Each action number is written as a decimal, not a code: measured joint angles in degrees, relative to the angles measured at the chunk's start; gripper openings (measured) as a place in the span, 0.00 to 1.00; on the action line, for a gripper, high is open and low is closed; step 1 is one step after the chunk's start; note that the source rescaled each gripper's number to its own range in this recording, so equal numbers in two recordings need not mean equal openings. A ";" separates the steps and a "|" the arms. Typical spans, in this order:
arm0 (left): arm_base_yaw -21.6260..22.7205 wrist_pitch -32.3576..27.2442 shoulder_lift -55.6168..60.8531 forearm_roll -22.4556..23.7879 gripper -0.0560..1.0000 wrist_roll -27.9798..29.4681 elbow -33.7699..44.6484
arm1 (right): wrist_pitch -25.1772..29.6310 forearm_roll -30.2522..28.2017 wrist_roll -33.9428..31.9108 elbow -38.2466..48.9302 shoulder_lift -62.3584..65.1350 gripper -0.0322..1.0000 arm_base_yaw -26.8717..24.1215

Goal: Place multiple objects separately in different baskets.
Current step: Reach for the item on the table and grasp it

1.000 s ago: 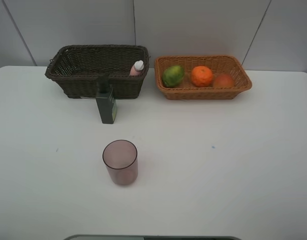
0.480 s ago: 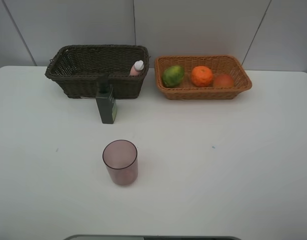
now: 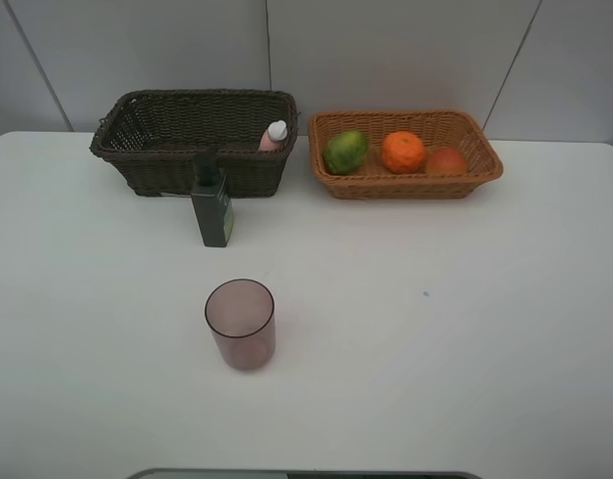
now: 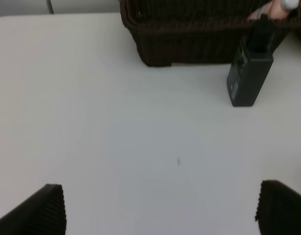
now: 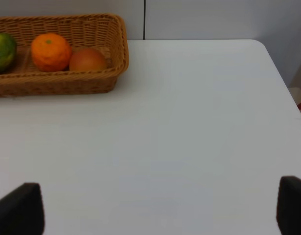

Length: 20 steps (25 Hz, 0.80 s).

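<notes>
Pump bottle (image 4: 248, 73) beyond spread left pincer (image 4: 160, 210), well apart.

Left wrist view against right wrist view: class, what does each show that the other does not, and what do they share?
Only the left wrist view: the dark brown basket, the dark green pump bottle standing on the table before it, and part of the pink bottle inside it. Only the right wrist view: the orange-tan basket holding the green fruit, orange and peach-like fruit. Both: the table, and an open, empty gripper: left gripper, right gripper.
</notes>
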<state>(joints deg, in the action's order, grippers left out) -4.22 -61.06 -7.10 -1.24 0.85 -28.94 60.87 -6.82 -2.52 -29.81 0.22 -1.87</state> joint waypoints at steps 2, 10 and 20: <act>-0.59 0.43 -6.50 -0.69 1.00 0.00 -0.34 | 0.00 0.00 0.00 0.00 0.00 1.00 0.00; -1.03 2.45 -38.35 -3.00 1.00 0.00 -10.56 | -0.05 0.00 0.00 0.00 0.00 1.00 0.00; -19.65 1.60 -72.50 -2.61 1.00 1.46 -32.33 | -0.05 0.00 0.00 0.00 0.00 1.00 0.00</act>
<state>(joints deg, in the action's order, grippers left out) -23.87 -59.46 -79.60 -3.85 2.30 -61.27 60.82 -6.82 -2.52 -29.81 0.22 -1.87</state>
